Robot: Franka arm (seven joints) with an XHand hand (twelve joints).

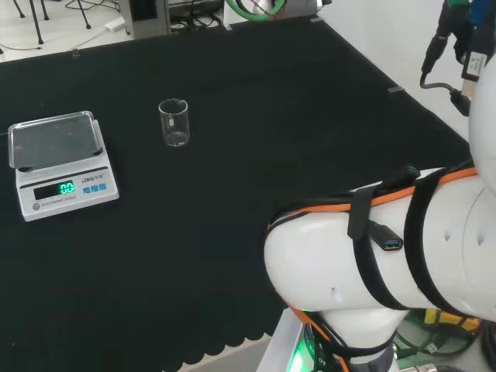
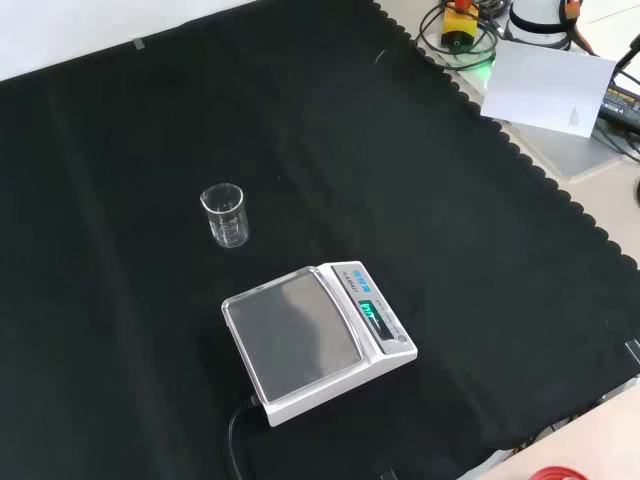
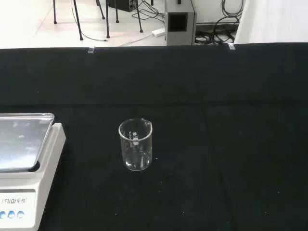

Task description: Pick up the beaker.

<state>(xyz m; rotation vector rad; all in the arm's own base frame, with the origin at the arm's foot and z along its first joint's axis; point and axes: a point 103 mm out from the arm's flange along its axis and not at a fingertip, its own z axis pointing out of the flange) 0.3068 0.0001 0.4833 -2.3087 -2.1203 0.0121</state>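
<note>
Worktop (image 1: pixel 256 116): covered in matte black cloth, with a scalloped edge along one side in the front view.

Beaker (image 1: pixel 174 122): a small clear cylinder with a flared rim and a pouring lip, standing upright on the cloth. Faint pale graduation marks show on its wall in the wrist view (image 3: pixel 136 144); they are too small to read. It looks empty. In the head view it stands to the right of the scale and a little farther back, apart from it. In the front view (image 2: pixel 224 214) it stands above and to the left of the scale, with bare cloth all round it.

Scale (image 1: pixel 60 163): a white plastic body with a square, reflective grey weighing pan under a clear cover. A lit green display and small blue buttons sit on its sloped front. A dark cable leaves its rear in the front view (image 2: pixel 318 340).

Arm (image 1: pixel 387 248): glossy white rounded links at the right of the head view, bound with black straps and an orange cable, well apart from the beaker.

Hand: cannot tell whether the fingers are spread or curled. Nothing touches the beaker.
</note>
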